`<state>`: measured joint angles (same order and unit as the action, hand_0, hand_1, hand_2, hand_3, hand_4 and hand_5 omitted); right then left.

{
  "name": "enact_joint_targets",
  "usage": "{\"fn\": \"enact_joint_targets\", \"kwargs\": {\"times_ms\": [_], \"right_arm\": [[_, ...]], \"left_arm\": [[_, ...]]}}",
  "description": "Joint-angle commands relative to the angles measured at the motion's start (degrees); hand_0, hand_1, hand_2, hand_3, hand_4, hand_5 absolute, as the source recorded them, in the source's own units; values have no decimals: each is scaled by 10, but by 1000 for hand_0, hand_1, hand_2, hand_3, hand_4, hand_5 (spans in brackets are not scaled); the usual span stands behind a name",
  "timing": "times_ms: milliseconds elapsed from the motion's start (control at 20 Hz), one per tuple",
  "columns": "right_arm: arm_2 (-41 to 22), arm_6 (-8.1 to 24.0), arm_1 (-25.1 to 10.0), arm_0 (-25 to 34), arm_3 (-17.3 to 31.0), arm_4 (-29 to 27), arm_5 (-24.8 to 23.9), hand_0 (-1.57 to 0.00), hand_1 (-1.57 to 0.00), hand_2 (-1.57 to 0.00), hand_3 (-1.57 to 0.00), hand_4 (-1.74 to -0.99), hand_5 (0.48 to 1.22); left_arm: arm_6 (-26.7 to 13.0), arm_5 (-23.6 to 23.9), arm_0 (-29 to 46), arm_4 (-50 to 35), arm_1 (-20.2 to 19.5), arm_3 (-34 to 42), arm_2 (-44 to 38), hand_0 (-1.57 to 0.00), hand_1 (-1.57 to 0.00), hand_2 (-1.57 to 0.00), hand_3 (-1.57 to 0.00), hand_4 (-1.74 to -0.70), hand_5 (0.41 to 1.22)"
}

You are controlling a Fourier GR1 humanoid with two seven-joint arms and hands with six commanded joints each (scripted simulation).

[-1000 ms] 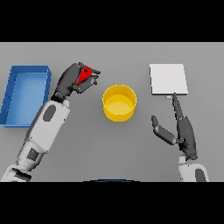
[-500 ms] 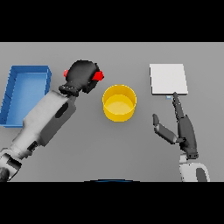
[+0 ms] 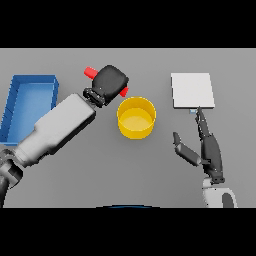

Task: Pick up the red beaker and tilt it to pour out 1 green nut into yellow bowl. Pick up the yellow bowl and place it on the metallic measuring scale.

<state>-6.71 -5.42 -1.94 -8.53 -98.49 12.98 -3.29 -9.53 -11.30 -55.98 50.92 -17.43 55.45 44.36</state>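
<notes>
Head view: the left hand [image 3: 111, 83], fingers curled round the red beaker [image 3: 90, 72], held it above the table just left of centre. The beaker's long axis lay tilted, one red end showing upper left, the other lower right beside the yellow bowl's [image 3: 136, 117] rim. At lower right, the right hand [image 3: 207, 148] rested with fingers straight, near the metallic measuring scale [image 3: 192, 90].

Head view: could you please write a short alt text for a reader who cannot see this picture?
The robot's left hand holds a red beaker tilted just left of and above a yellow bowl on a grey table. The right hand rests open below a metallic scale; a blue tray lies at far left.
</notes>
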Motion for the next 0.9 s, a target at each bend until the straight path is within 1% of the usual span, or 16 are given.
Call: {"fn": "enact_joint_targets", "kwargs": {"times_ms": [0,50,100,150,200,250,300,400,450,500,550,650,750,850], "right_arm": [[3,-2,3,-1,3,-6,0,1,1,1,1,-1295,664],[4,-7,2,-8,-4,-11,2,1,1,1,1,-1294,657],[7,1,2,4,7,-15,4,1,1,1,1,-1294,653],[6,-4,5,8,4,-12,1,1,1,1,1,-1291,648],[6,2,5,9,4,-9,-2,1,1,1,1,-1290,644],[3,-7,4,0,-4,-9,0,1,1,1,1,-1291,640],[5,5,5,4,-2,-7,-5,1,1,1,1,-1291,634],[3,3,8,1,3,0,-9,1,1,1,1,-1291,631],[7,11,6,10,10,-2,-10,1,1,1,1,-1288,627],[7,17,8,17,9,2,-15,1,1,1,1,-1286,618],[7,11,7,13,11,5,-16,1,1,1,1,-1278,609],[3,8,5,6,10,11,-17,1,1,1,1,-1276,593],[4,12,4,11,14,14,-19,1,1,1,1,-1260,586],[0,17,6,11,14,27,-26,1,1,1,1,-1236,582]], "left_arm": [[16,-7,-10,8,2,-13,15,-1571,-1571,-1571,-1383,-1713,1217],[23,-16,-22,19,5,-23,30,-1571,-1571,-1571,-1420,-1718,1218],[34,-20,-30,29,7,-23,47,-1571,-1571,-1571,-1451,-1723,1218],[39,-29,-39,37,6,-26,60,-1571,-1571,-1571,-1475,-1726,1219],[41,-42,-49,45,7,-36,73,-1571,-1571,-1571,-1494,-1729,1219],[45,-47,-55,58,5,-39,91,-1571,-1571,-1571,-1509,-1732,1220],[49,-54,-58,65,4,-38,105,-1571,-1571,-1571,-1522,-1734,1220],[50,-74,-76,81,4,-40,129,-1571,-1571,-1571,-1539,-1736,1220],[49,-71,-82,90,6,-42,142,-1571,-1571,-1571,-1546,-1737,1220],[56,-69,-92,96,8,-52,151,-1571,-1571,-1571,-1551,-1738,1221],[61,-69,-101,102,12,-60,162,-1571,-1571,-1571,-1555,-1739,1221],[77,-60,-121,113,11,-78,178,-1571,-1571,-1571,-1561,-1739,1221],[82,-75,-131,124,12,-82,201,-1571,-1571,-1571,-1564,-1737,1221],[99,-89,-156,132,14,-90,219,-1571,-1571,-1571,-1567,-1736,1221]]}}
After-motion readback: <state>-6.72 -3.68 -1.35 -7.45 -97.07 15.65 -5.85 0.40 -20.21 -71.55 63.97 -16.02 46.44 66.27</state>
